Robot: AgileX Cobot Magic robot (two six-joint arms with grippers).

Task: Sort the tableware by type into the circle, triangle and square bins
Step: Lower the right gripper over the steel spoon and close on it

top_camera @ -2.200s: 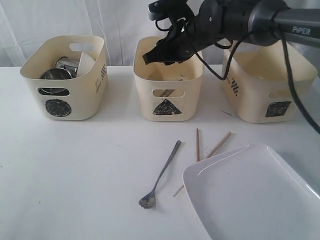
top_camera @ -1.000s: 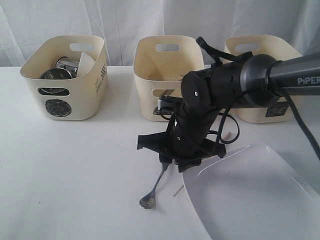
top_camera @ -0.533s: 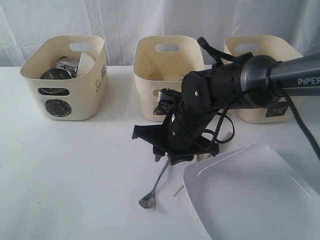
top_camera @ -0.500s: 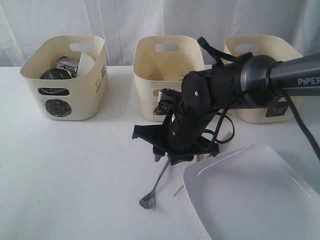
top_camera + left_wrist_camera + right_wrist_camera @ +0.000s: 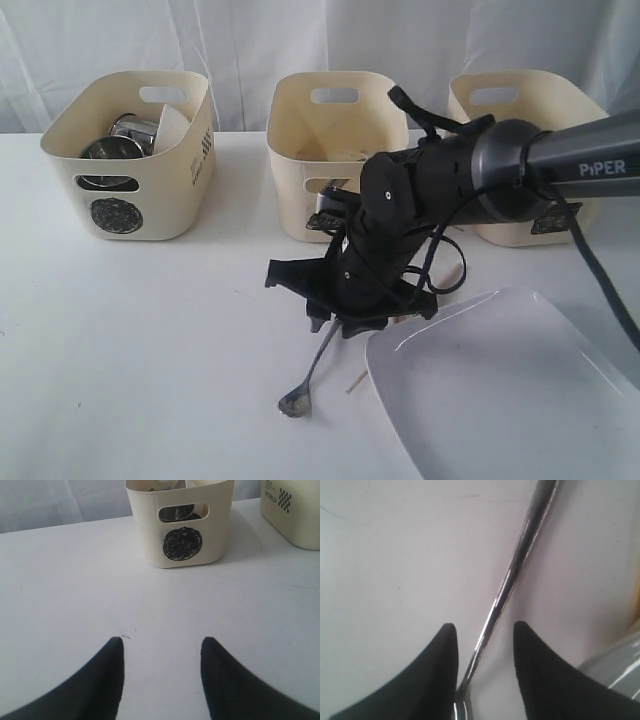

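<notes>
Now, having dropped from the triangle bin [image 5: 296, 196] at upper centre, the right gripper [image 5: 484, 625] is straddling the spoon [image 5: 520, 555] handle, jaws apart, likely readying a pick.

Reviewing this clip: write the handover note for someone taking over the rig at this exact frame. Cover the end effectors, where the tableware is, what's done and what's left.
Right end effector: open, low over the table, spoon handle between its fingers, not yet gripped.
Left end effector: open, empty, facing the circle bin.
Done: steel vessels and a white bowl sit in the circle bin. The triangle bin holds something, unclear what. The square bin contents are hidden.
Left: spoon, chopsticks (mostly behind the arm) and plate, all on the table.
Likely next: close on the spoon.
</notes>
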